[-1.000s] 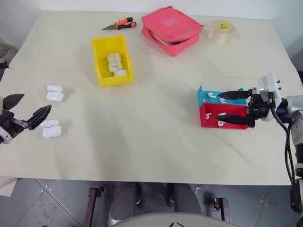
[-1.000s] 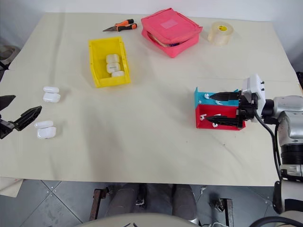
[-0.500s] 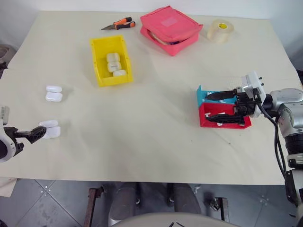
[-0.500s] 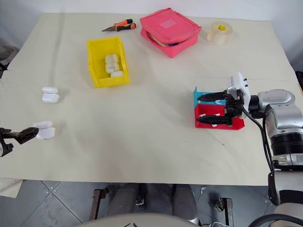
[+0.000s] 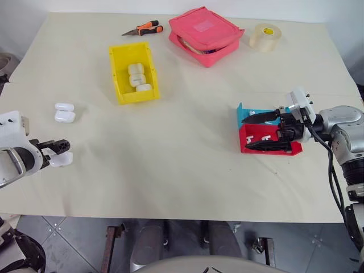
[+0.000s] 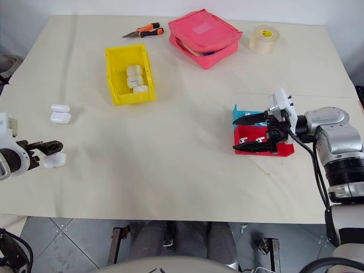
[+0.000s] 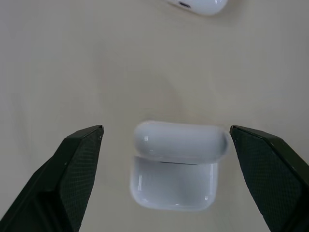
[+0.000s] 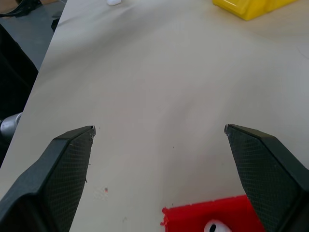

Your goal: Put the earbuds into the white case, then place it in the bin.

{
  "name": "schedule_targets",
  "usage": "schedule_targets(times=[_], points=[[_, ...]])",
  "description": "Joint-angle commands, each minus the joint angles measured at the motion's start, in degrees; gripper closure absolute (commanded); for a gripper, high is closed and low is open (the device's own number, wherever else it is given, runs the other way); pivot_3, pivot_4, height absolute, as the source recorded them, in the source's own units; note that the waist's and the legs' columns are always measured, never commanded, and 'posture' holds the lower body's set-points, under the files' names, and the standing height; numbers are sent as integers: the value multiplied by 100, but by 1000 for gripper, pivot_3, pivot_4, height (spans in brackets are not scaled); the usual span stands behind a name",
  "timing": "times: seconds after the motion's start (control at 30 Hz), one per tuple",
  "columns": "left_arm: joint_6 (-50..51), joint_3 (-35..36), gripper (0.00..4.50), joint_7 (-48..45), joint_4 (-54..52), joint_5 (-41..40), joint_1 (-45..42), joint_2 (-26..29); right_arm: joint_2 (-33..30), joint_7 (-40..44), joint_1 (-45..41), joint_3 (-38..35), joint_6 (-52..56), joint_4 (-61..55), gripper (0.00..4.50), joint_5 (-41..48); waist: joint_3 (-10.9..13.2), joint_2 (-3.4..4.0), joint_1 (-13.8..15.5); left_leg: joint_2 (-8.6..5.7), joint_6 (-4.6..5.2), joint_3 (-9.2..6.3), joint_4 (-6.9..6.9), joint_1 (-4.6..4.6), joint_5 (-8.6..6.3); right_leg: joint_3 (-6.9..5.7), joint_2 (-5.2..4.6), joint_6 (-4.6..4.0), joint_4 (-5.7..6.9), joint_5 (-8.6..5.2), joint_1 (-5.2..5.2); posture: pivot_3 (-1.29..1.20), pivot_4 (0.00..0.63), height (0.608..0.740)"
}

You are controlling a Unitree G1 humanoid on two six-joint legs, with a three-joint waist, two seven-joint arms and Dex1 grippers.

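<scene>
Lab-like test setup: cloth-covered table [image 5: 187, 165], tiled floor [image 5: 74, 244].

I brought the left gripper [image 7: 164, 181] down and turned it until its spread fingers straddled the open white case [image 7: 175, 170] near the worktop's left edge. My right gripper [image 5: 263, 132] slid a little further left over the red-and-blue tray [image 5: 248, 139], its fingers staying wide apart.

The bin [image 5: 134, 73] is sitting on the table [image 5: 182, 170] toward the far left, holding three cases. Behind it a cutter [image 5: 143, 28] is lying, with a pouch [image 5: 206, 35] and tape roll [image 5: 265, 37] to its right. A tray [image 5: 267, 135] holding earbuds [image 8: 214, 226] is resting at right. Two more cases, one a white case [image 7: 176, 169], are lying at left.
</scene>
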Motion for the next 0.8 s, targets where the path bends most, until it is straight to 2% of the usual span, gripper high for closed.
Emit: schedule_targets(times=[0.03,0.13,0.2,0.37,0.5,0.8], points=[[-8,175,37,880,72,-1221,189,528,-181,459,93,-148,-52,-107,0,124,0,0,-4,1,0,0,0,0,0,4,0,0,0,0,0,0,150,740],[-1172,-123,37,1793,60,-3409,1321,1651,-199,459,126,-170,-38,-100,0,113,2,-2,-52,7,-7,-1,-1,-1,-4,26,-3,-2,-1,0,-4,0,150,740],[-1566,-102,37,1806,-50,-3906,1951,2143,-177,459,118,-152,-74,-41,0,82,4,2,-61,5,-10,-12,-3,2,-6,40,-22,-12,1,-1,-4,0,150,740],[-2255,-564,37,1550,-139,-3945,2128,2421,16,459,-29,-106,-123,113,0,-34,18,28,6,-11,-11,-8,-4,9,3,22,-61,-23,-10,-6,5,0,150,740],[-2515,-975,37,1512,-65,-3945,1934,2444,80,459,-89,-111,-131,160,0,-76,19,28,7,-12,-12,-4,-8,7,5,21,-21,-22,-1,-6,3,0,150,740],[-2593,-1965,37,1541,513,-3945,1251,2488,38,459,64,-208,-113,51,0,-111,19,28,1,-3,-15,5,-13,7,3,5,5,-21,-6,-6,1,0,150,740]])
